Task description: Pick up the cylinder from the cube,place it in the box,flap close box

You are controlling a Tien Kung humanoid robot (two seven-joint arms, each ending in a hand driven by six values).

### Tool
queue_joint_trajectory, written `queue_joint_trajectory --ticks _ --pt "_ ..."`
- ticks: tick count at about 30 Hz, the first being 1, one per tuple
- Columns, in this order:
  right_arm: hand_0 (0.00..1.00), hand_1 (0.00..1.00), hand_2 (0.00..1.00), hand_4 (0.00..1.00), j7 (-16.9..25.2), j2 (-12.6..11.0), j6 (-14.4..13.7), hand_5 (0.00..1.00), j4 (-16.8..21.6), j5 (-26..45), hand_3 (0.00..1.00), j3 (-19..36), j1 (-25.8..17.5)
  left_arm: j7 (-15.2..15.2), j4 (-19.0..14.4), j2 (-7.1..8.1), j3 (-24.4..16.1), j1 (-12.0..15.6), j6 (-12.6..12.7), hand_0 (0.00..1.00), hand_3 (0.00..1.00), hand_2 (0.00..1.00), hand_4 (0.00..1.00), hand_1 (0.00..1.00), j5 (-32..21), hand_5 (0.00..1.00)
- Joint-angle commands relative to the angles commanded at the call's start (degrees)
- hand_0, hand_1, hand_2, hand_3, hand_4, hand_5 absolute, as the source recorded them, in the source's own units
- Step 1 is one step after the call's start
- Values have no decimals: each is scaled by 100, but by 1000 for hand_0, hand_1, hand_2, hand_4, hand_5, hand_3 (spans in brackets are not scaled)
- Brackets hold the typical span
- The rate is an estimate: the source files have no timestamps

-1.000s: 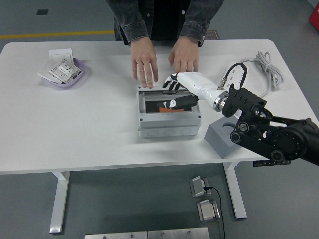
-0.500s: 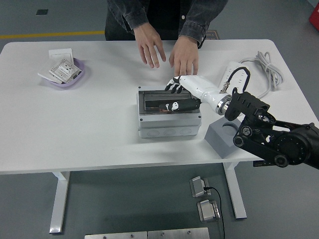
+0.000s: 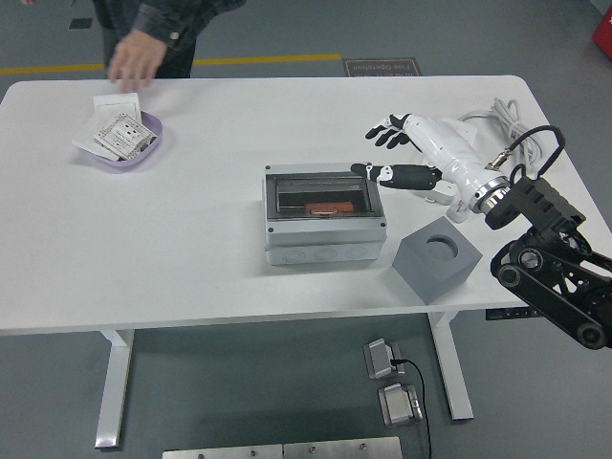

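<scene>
The right robot hand [image 3: 397,153] hangs over the white bench [image 3: 191,249], just to the right of the box [image 3: 325,215]. Its fingers [image 3: 386,134] are spread out and it holds nothing. The thumb points left toward the top right corner of the box. The arm is white near the hand and black farther back, and it comes in from the right side. The left robot hand cannot be seen.

The box is gray and sits near the middle of the bench. Its dark see-through flap [image 3: 319,194] lies down flat over the top. Through the flap you can see something orange-red [image 3: 328,207] inside (it is too dim to tell if it is the cylinder).

The cube [image 3: 438,258] is gray and sits just to the right of the box, near the front edge of the bench. It has a round hole in its top, and the hole has nothing in it.

A purple bowl [image 3: 124,143] with small packets and a white card sits at the far left. A white power strip with its cord [image 3: 512,124] lies at the far right, behind the arm.

A person stands at the far left corner. One hand [image 3: 134,59] hangs above the bench, near the bowl, and touches nothing.
</scene>
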Motion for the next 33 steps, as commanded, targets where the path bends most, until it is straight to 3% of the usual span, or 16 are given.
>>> queue_joint_trajectory --ticks 6,12,17,23,33 --pt "605 570 597 927 300 95 -125 726 208 432 658 1184 -855 -5 0 -14 -56 -1 1 607 591 591 624 637 39 177" --pt "600 567 589 931 718 211 -209 735 13 1227 654 2209 -1562 12 0 -9 -187 10 5 607 591 591 623 636 161 175" --pt "600 567 589 931 947 305 -197 735 -139 1853 654 2786 -1740 -17 0 -7 -100 2 6 607 591 591 623 636 59 175" --pt "604 557 589 932 1085 333 -177 737 -241 2488 652 3039 -1790 -27 0 20 -74 -2 7 607 591 591 621 635 34 173" --pt "616 602 625 941 1196 362 -152 743 -278 2940 677 3064 -1808 -14 0 81 -158 -13 3 607 590 590 619 636 151 172"
